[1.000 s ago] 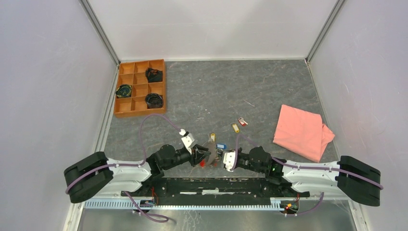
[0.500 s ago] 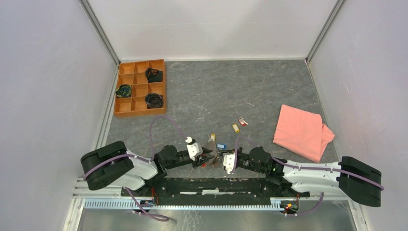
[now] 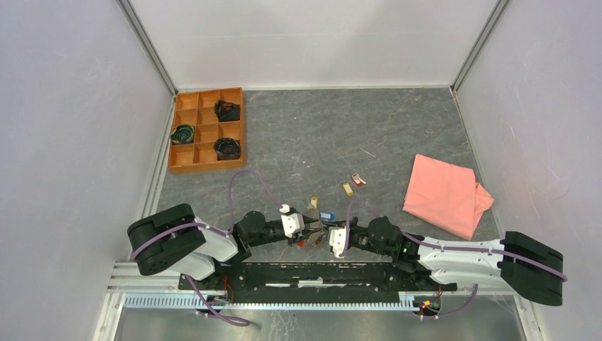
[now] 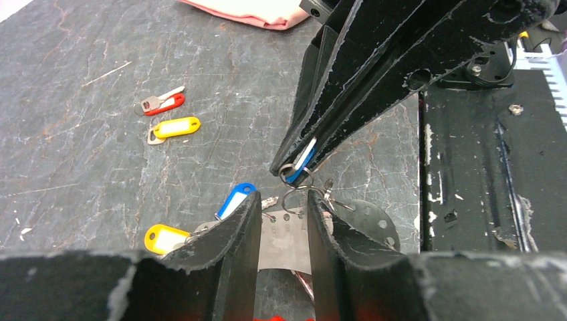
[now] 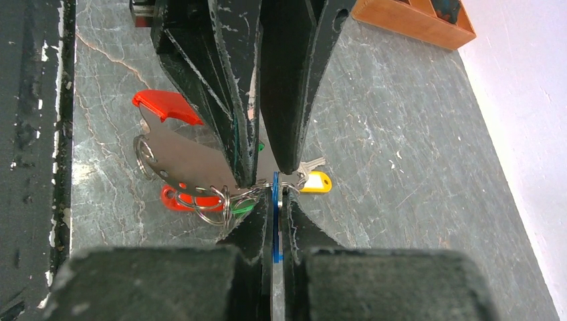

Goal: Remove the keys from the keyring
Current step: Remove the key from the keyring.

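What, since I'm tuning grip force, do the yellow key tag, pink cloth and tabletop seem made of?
Yellow oval key tag: likely plastic, with smooth even colour and a pale label window.
Folded pink cloth: woven fabric, matte, with soft creases and folds.
Dark grey tabletop: matte, with pale stone-like veining; real stone or a printed mat, unclear.

Keys (image 4: pixel 175 127) red, yellow, blue, green; cloth (image 3: pixel 444 193) pink; tray (image 3: pixel 206 168) orange.
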`<state>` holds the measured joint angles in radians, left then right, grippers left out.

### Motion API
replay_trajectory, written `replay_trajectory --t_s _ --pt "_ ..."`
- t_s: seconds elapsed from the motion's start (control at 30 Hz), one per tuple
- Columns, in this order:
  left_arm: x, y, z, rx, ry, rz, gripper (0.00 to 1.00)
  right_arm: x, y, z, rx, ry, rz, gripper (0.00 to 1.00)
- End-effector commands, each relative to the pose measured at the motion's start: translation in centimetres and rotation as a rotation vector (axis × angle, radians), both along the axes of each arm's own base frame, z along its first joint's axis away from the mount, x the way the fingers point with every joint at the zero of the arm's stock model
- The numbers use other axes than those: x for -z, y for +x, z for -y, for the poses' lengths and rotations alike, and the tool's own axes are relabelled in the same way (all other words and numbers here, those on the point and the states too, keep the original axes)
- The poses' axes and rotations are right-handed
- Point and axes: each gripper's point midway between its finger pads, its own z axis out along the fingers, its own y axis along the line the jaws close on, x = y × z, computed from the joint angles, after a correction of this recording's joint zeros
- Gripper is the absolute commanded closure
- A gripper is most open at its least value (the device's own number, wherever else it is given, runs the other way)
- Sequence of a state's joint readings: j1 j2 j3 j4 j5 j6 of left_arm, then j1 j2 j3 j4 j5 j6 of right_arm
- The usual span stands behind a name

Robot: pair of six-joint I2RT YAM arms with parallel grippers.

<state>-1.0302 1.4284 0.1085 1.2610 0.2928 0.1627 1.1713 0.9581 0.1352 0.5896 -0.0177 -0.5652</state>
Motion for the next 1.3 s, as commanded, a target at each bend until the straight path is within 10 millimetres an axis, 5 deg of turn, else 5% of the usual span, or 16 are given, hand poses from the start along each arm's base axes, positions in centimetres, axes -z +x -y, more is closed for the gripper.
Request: replay_trajectory --t_s 0.0,0.87,1.27 --pt "-1.7 0.4 1.0 0.024 -0.035 0.107 0.64 -1.8 0.3 -0.5 0.005 0.046 0.031 1.0" --pt "-0.3 0.1 2.2 0.082 0.0 0.106 0.69 -1.6 0.7 -0.3 0.029 0.038 0.035 1.0" --pt "-0.7 0.6 1.8 0.037 -0.026 0.086 0.98 -1.8 1.0 0.0 0.058 0.036 0.038 1.0"
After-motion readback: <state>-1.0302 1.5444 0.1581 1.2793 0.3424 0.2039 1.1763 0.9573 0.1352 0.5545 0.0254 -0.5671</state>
